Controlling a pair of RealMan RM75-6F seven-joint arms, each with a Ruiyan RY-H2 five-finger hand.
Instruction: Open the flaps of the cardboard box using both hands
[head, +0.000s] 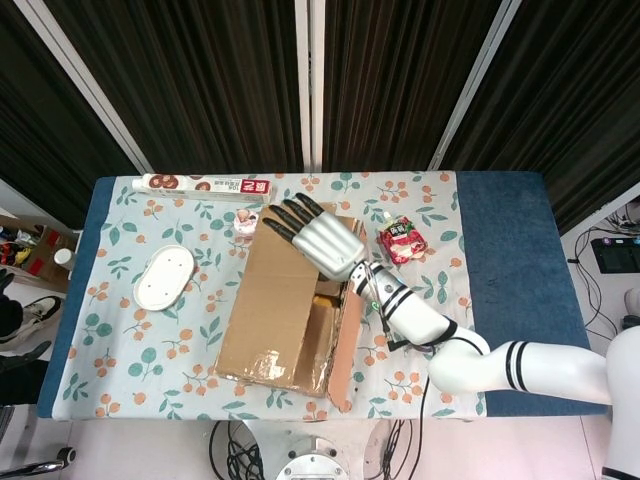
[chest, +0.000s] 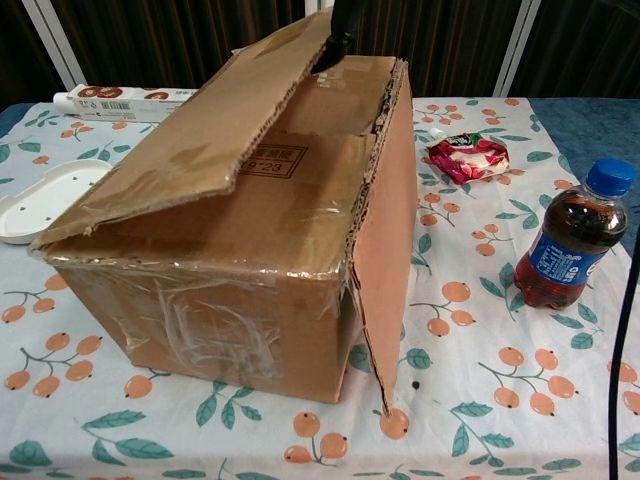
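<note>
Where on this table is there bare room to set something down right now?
The blue strip at the table's right end is bare. So is the cloth between the white tray and the cardboard box. It is crowded right of the box: red pouch, cola bottle and the right hand lifting the flap.

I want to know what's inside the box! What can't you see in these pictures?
- Inside the cardboard box: in the chest view the lifted flap and an inner flap cover it; the head view shows only a small part through a gap.
- Right hand: the chest view shows only a dark fingertip at the top edge, so its grip under the flap is unclear.
- Left hand: not in the chest view, and only partly in the head view.
- Writing on the red pouch and soda bottle: too small to read.
</note>
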